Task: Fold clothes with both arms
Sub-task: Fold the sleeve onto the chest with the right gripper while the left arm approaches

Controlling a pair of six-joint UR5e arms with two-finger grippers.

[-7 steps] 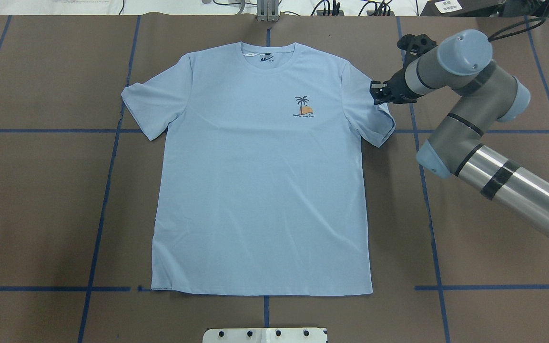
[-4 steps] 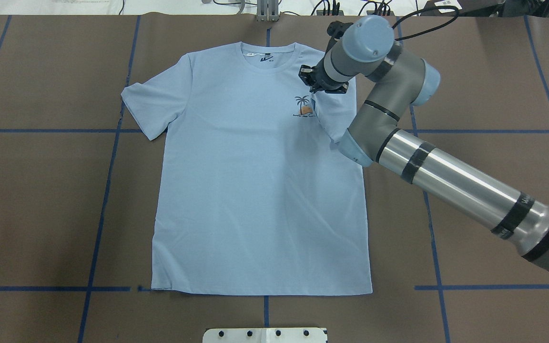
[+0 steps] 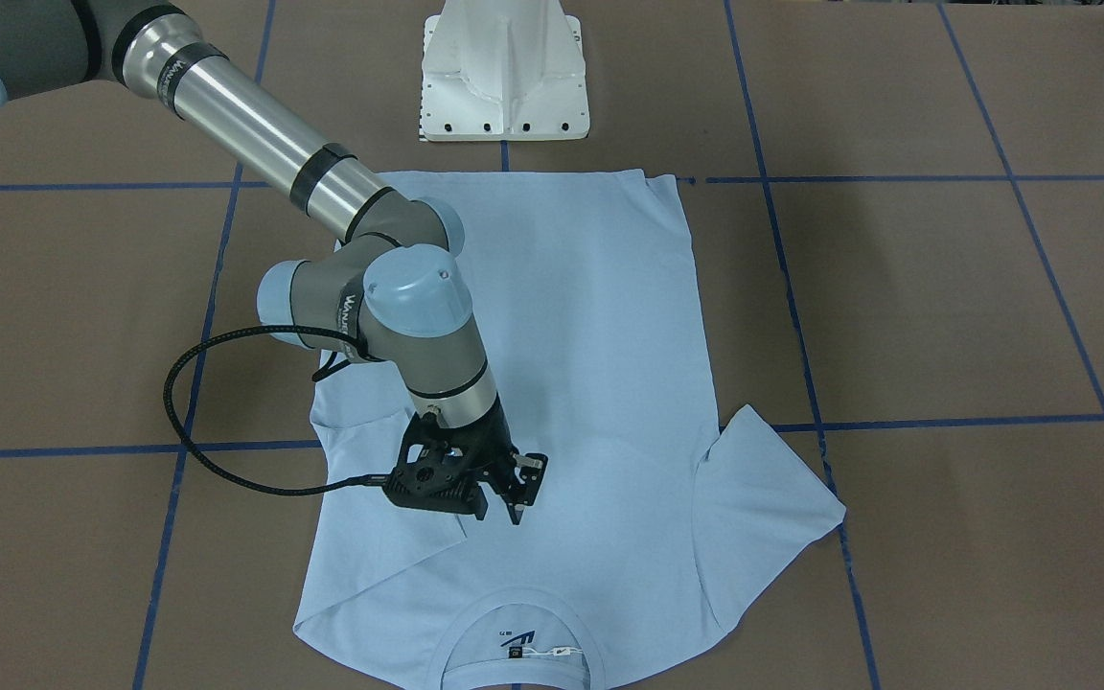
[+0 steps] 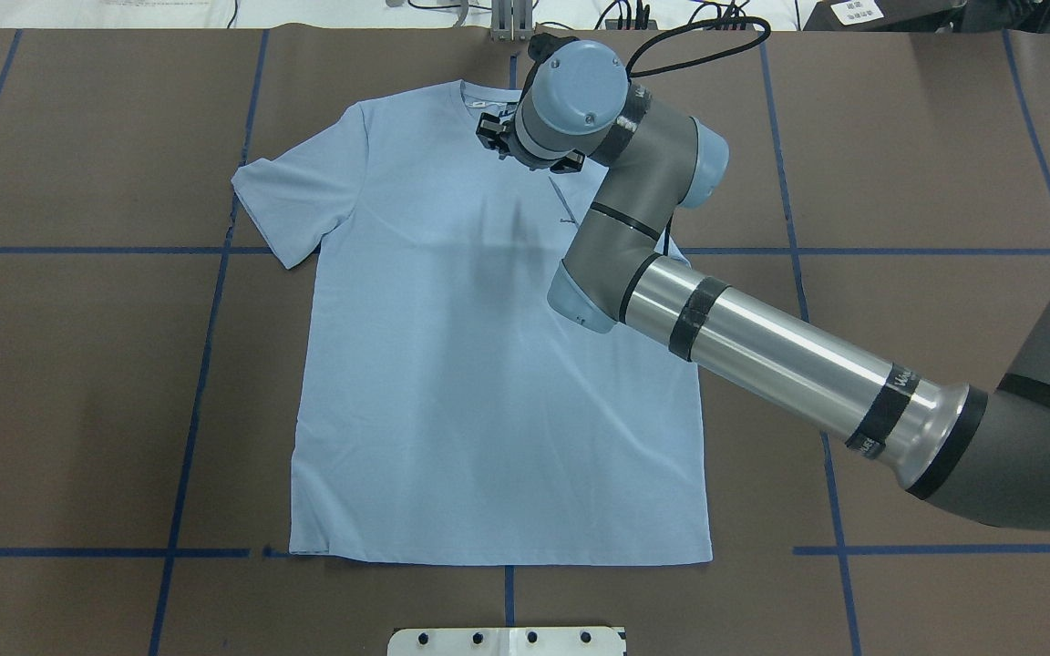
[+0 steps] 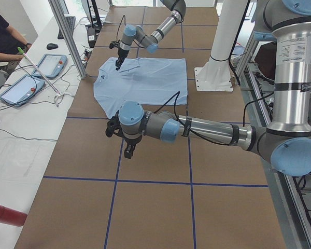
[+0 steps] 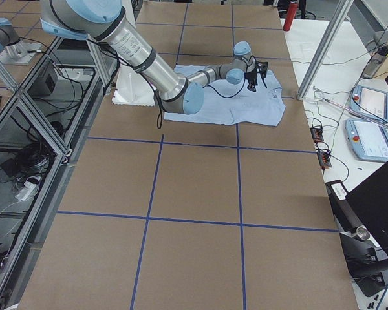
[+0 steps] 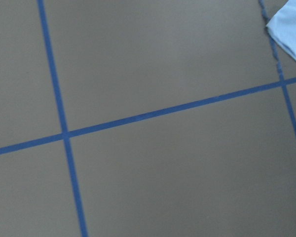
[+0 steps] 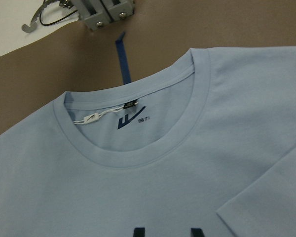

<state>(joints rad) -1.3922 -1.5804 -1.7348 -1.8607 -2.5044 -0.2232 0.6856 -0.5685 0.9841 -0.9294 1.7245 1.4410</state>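
Right gripper (image 3: 516,498) has swept the 3 o'clock sleeve (image 8: 276,207) inward over the soft, light T-shirt (image 4: 488,410), its fingers now partly open; hem corners (image 4: 705,554) suit pinching.

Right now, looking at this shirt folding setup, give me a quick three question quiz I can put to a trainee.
1. True or false: both sleeves of the T-shirt lie spread out to the sides.
2. Which gripper is over the shirt? A) left B) right C) both
3. What fills most of the left wrist view?

Key
1. False: the sleeve on the robot's right is folded in over the chest; only the other sleeve is spread.
2. B: the right gripper is over the chest, the left gripper over bare table.
3. Brown table crossed by blue tape lines.
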